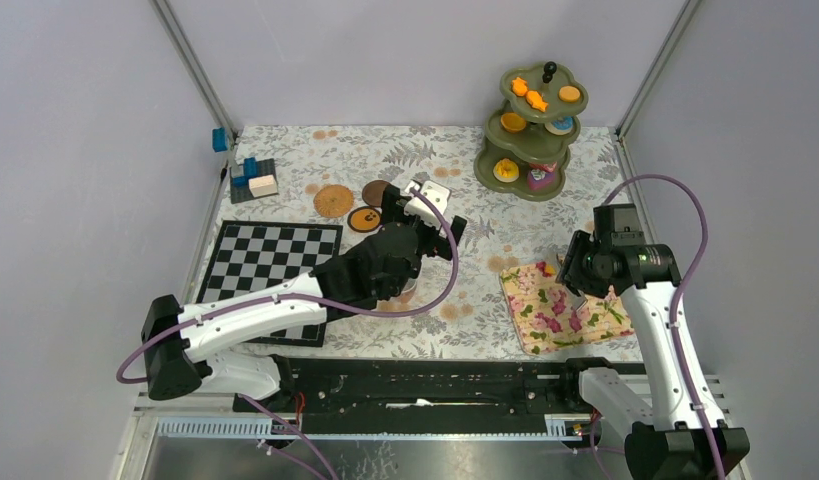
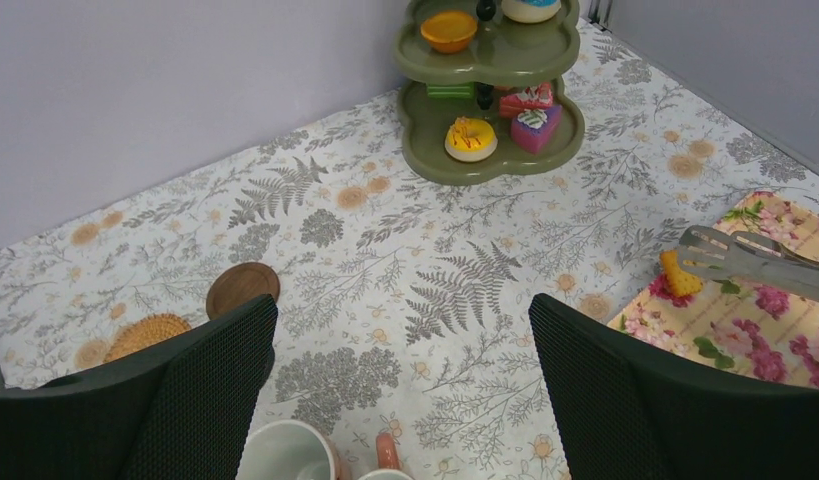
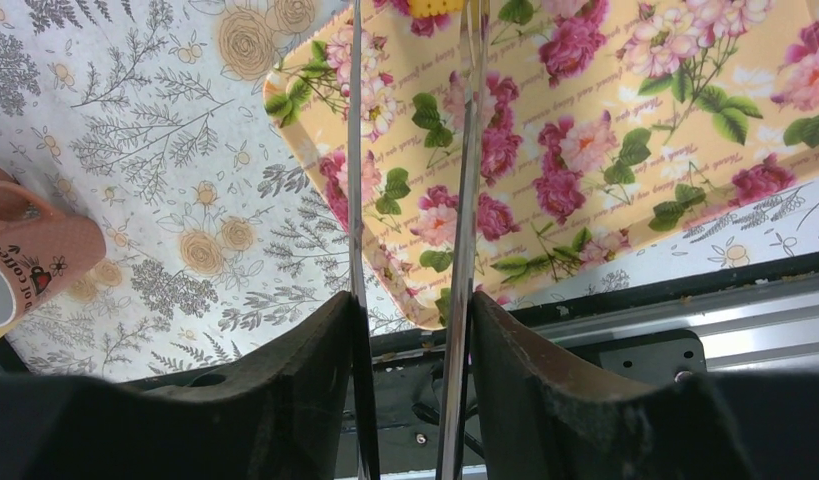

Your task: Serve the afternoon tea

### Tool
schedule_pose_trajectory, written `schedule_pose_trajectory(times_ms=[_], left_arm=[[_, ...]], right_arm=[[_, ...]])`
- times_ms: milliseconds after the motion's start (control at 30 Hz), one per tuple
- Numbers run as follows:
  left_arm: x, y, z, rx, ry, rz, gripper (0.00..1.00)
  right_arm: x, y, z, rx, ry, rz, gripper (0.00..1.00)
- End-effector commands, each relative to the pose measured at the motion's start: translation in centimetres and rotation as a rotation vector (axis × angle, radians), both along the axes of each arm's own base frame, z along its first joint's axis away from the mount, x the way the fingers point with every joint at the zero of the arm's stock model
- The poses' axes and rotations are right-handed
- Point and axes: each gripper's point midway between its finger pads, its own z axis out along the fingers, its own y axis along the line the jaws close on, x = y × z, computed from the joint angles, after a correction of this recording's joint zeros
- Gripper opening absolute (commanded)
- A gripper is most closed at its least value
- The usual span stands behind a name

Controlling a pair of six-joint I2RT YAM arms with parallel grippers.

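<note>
Right hand (image 3: 410,310): part open, holding the tongs (image 3: 354,150), low right in the top view, over the cloth (image 3: 625,150).
Tongs: the right wrist view shows both blades running up between the fingers. The left wrist view shows their tips at a yellow cookie (image 2: 675,275) just above the cloth.
Left hand (image 2: 405,340): spread wide and holding nothing, mid-frame in the top view, where the arm hides the fingers.
Mugs (image 2: 290,450): two white rims at the bottom edge of the left wrist view, below the left hand. A pink mug (image 3: 25,265) sits at the left edge of the right wrist view.
Chessboard (image 1: 275,265): left of centre, seen only from the top.
Coasters (image 1: 333,200): three just above the chessboard in the top view; the left wrist view shows two.
Stand (image 1: 530,130): upper right on the desk (image 1: 435,160), with sweets (image 2: 470,138) on its tiers. The top view shows three tiers, the left wrist view two.
</note>
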Motion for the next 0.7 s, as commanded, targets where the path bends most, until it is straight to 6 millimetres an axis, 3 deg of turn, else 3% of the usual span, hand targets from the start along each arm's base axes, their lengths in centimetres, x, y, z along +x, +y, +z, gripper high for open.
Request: schedule_pose_trajectory(times_ms=[0, 267, 467, 667], left_arm=[[0.3, 0.7, 2.9, -0.036, -0.076, 0.009, 0.99], [-0.7, 1.8, 1.4, -0.038, -0.050, -0.016, 0.99], [-0.8, 1.2, 0.7, -0.048, -0.032, -0.043, 0.99], [-0.9, 1.4, 0.2, -0.031, -0.032, -0.047, 0.99]], right_arm=[[1.9, -0.1, 1.3, -0.014, -0.059, 0.023, 0.52], [2.7, -0.6, -0.6, -0.047, -0.027, 0.028, 0.55], [3.8, -0.6, -1.0, -0.051, -0.019, 0.030, 0.56], [3.1, -1.4, -1.3, -0.086, 0.017, -0.011, 0.55]])
